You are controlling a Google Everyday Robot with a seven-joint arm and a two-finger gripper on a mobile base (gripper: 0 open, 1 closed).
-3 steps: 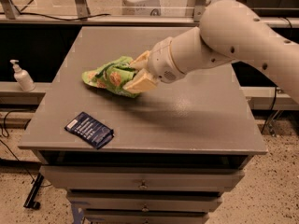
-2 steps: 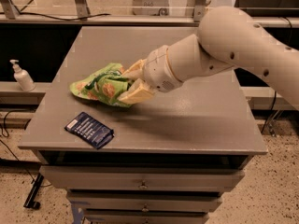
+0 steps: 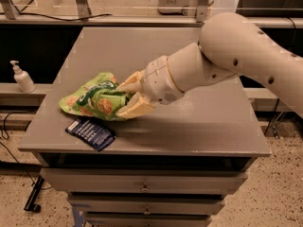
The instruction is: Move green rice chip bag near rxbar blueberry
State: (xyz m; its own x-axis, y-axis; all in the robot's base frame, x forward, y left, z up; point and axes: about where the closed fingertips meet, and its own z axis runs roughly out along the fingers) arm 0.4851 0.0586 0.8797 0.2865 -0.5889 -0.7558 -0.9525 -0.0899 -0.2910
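Foil of the green rice chip bag is pinched at its right end by my tool, now starting to open. I see the bag at the front-left of the grey bench, its lower edge just behind the rxbar blueberry, which lies flat by the front edge.

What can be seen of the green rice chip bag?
The green rice chip bag is lime-green crinkled foil with a dark green logo band and orange chip pictures. It is crumpled, at the front left of the table, its right end pinched by the gripper, its lower edge just behind the rxbar blueberry; contact there is unclear.
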